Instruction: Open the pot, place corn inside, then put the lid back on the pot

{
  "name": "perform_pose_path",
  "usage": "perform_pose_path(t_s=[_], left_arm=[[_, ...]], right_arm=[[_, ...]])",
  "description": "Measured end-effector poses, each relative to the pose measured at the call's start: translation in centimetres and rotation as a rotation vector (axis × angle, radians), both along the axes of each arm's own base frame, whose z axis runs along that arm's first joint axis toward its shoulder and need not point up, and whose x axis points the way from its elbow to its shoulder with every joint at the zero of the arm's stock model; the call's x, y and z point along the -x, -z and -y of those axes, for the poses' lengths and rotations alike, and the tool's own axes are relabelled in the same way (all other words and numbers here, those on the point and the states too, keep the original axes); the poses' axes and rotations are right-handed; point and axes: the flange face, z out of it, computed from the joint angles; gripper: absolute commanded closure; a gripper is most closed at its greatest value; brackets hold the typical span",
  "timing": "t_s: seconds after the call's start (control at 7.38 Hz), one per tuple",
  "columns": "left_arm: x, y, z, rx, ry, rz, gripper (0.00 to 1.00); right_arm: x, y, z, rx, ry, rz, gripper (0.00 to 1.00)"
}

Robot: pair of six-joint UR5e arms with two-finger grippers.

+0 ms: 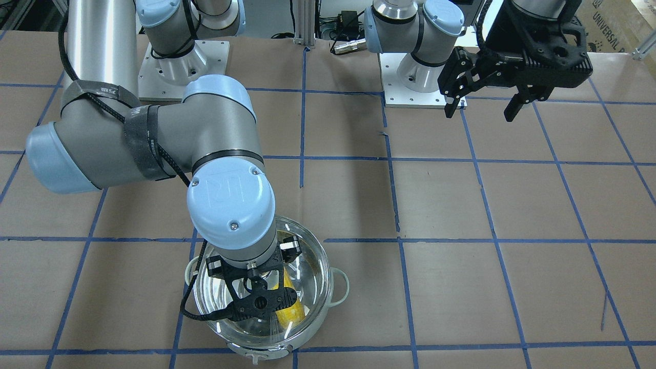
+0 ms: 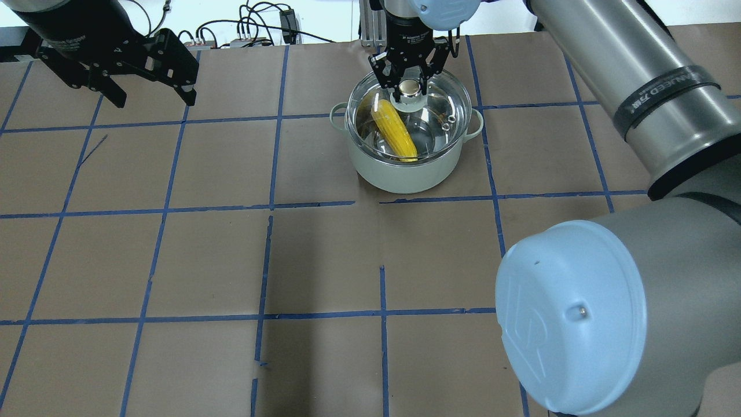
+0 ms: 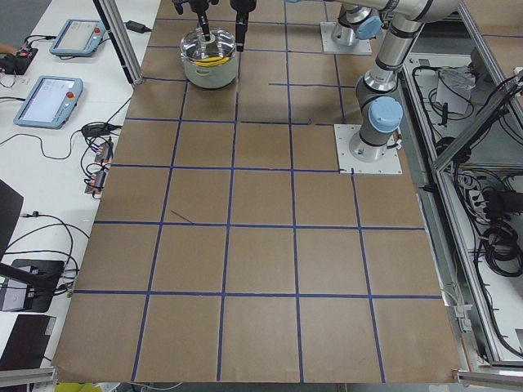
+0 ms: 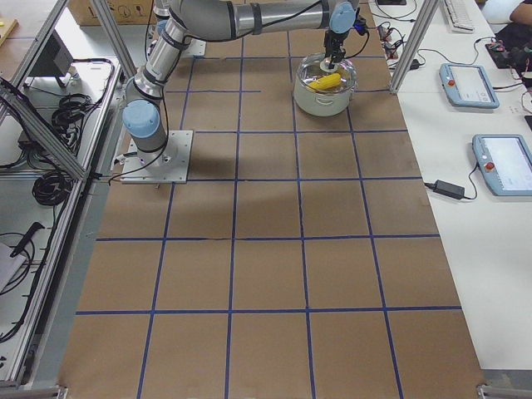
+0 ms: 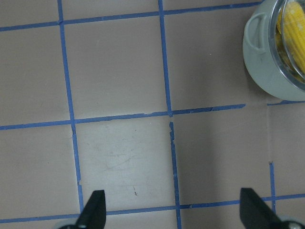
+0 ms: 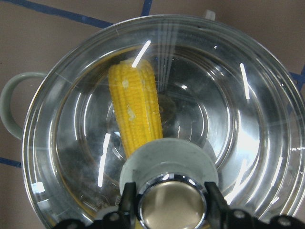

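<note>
Taped brown table (image 2: 173, 260): the pot (image 2: 405, 174) holds the corn (image 2: 393, 130), with the lid (image 2: 446, 104) seated on top. The right gripper (image 2: 410, 90) pinches its knob (image 6: 171, 205); the left gripper (image 2: 153, 95) hangs spread. Likely next: release and lift straight up.

my arms (image 1: 169, 133): silver-grey tubes, pale-blue joint caps (image 1: 230, 202) with small screws (image 1: 233, 224); black cable (image 1: 105, 106) strapped along one with dark tape (image 1: 138, 143); black jaws; square white base plates (image 1: 212, 61), bolted.

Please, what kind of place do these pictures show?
Probably a robotics lab, not a kitchen: the left arm and right arm are bolted to a table with a blue tape grid, and teach pendants lie on a side bench.
</note>
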Motion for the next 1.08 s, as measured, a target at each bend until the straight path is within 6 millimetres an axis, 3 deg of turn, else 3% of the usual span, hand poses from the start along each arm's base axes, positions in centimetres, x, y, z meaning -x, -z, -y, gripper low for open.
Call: perform_pose_path(t_s=[0.54,1.08], left_arm=[[0.0,1.6,-0.4,-0.045,-0.029,-0.004,0.0],[0.1,1.8,-0.2,-0.044,-0.025,-0.007,0.0]], right_arm=[[-0.2,0.2,0.0,-0.005,0.002,0.017,0.71],[-0.1,0.3,0.1,-0.007,0.003,0.017,0.71]])
